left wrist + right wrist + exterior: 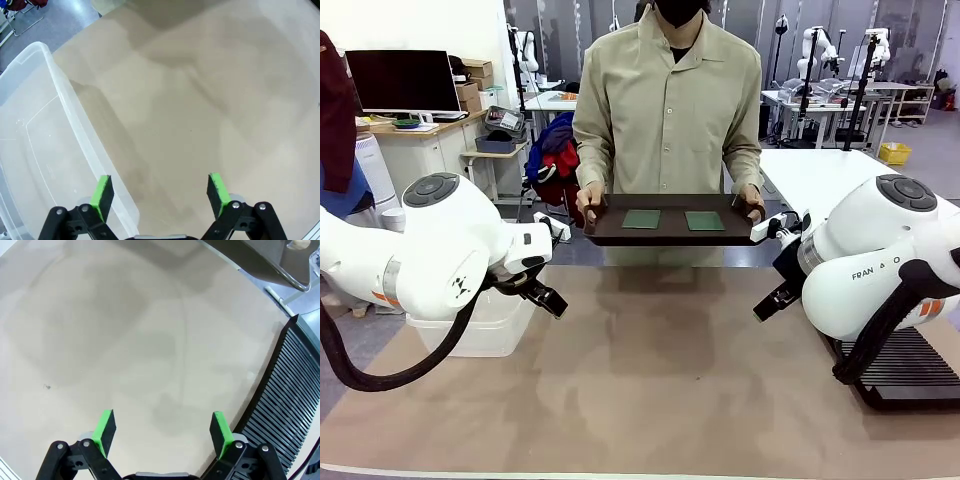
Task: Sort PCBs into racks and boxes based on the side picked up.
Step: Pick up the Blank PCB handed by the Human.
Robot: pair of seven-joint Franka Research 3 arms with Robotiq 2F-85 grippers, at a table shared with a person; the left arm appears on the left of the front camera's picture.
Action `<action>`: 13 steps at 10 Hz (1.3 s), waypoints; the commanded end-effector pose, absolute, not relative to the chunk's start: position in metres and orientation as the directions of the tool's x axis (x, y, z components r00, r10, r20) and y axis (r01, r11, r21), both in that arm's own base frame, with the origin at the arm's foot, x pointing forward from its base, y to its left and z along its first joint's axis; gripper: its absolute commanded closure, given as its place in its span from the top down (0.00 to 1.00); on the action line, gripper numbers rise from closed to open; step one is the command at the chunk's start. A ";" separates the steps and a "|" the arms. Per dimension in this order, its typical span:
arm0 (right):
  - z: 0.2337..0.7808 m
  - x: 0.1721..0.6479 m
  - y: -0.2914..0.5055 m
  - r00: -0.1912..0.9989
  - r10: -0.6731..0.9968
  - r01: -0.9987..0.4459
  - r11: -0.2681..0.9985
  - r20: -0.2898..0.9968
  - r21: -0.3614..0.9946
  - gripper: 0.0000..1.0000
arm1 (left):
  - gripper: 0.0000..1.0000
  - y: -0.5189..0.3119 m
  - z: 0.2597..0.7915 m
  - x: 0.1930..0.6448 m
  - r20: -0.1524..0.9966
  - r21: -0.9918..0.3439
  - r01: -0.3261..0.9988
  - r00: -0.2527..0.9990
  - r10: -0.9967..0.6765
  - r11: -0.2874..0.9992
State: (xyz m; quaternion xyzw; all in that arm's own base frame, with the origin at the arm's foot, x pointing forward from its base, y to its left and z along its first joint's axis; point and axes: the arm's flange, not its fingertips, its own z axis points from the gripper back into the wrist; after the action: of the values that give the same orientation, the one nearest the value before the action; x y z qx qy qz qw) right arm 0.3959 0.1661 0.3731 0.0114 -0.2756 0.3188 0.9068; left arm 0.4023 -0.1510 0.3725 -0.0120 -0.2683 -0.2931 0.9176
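1. Fingers of the left gripper stand wide apart with nothing between the green pads. The right gripper is the same, spread and empty. Both hang over bare table.
2. Both PCBs lie flat, side by side, well ahead of either pair of fingers and above their level. They sit on a dark tray that the person holds by both ends at the far side of the table.
3. The clear box runs just beside one left finger, its rim almost under the pad. The black rack lies just beside one right finger.
4. Risks, as I judge them:
   - The tray rests on the person's hands, not on the table, so it may tip or drift during a reach. Fingers could then close on air or push the tray down.
   - The boards are thin and lie flush, so the fingertips have little edge to catch. A board may skate across the tray, or the pads may pinch the tray lip instead.
   - The two boards lie near each other, so if both arms reach in together the grippers could meet in the middle.
   - A careless swing from the current pose could clip the box rim or the rack's ribs, since each sits so near a finger.
   - Sorting depends on which side is picked up. Both faces look plain green from here, so a wrong read would send a board to the wrong place.
   - A board gripped askew may miss a rack slot and drop.
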 end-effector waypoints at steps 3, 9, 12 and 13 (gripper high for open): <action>0.373 0.396 0.166 0.645 0.572 -0.584 0.797 0.507 -0.155 1.00 | 1.00 -0.151 0.372 0.402 0.499 0.135 0.544 0.684 -0.531 0.828; 0.379 0.369 0.176 0.656 0.565 -0.593 0.796 0.500 -0.121 1.00 | 1.00 -0.148 0.387 0.397 0.496 0.129 0.615 0.639 -0.588 0.778; 0.399 0.358 0.149 0.669 0.601 -0.658 0.753 0.438 -0.029 1.00 | 1.00 -0.151 0.408 0.386 0.473 0.005 0.714 0.615 -0.631 0.700; 0.403 0.359 0.144 0.669 0.598 -0.664 0.748 0.442 -0.006 1.00 | 1.00 -0.146 0.417 0.389 0.478 -0.003 0.753 0.579 -0.660 0.658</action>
State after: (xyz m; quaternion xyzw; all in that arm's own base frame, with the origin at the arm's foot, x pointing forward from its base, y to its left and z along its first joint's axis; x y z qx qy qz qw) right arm 0.3738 0.1663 0.4023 0.0566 -0.2185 0.3411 0.9125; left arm 0.3788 -0.1717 0.4057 -0.0752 -0.2371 -0.3725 0.8941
